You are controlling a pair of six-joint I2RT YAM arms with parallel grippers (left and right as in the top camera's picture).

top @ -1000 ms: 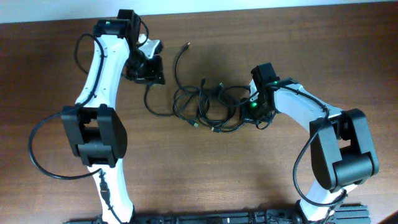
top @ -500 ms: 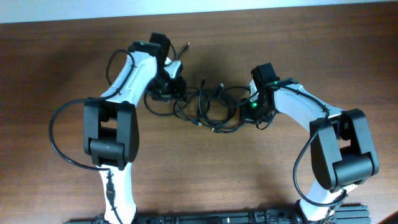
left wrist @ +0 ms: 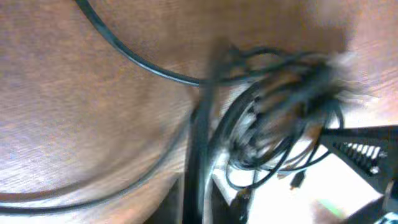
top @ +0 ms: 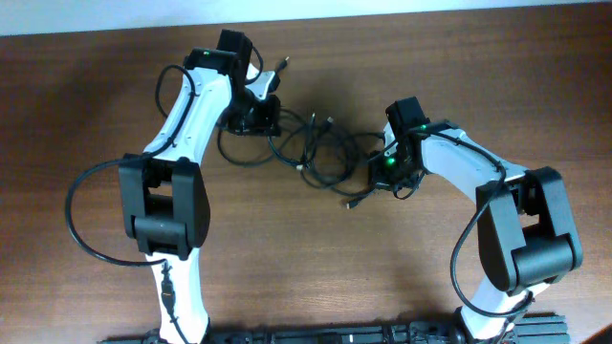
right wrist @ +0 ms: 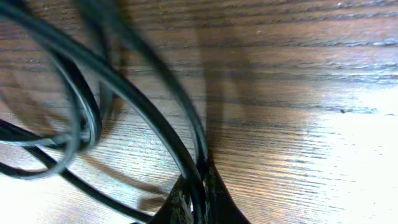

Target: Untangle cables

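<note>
The cables [top: 316, 148] are thin black cords in a loose tangle at the middle of the wooden table. One plug end [top: 283, 65] lies at the back, another plug end [top: 352, 203] in front. My left gripper [top: 262, 118] is at the tangle's left edge. In the blurred left wrist view, the gripper [left wrist: 200, 200] is shut on a strand [left wrist: 199, 143], with the tangle [left wrist: 280, 124] beyond it. My right gripper [top: 382, 170] is at the tangle's right edge. In the right wrist view, the gripper [right wrist: 198, 199] is shut on a cable [right wrist: 146, 109].
The brown wooden table [top: 497, 67] stretches on all sides. A loose cable loop [top: 234, 153] lies under the left arm. The thick black wires of the arms [top: 86, 220] hang beside their own arms.
My left arm swung right from the table's left to the tangle, closed on a strand and drew it back and left. The tangle stretched and a plug end slid forward. The right arm stayed.
</note>
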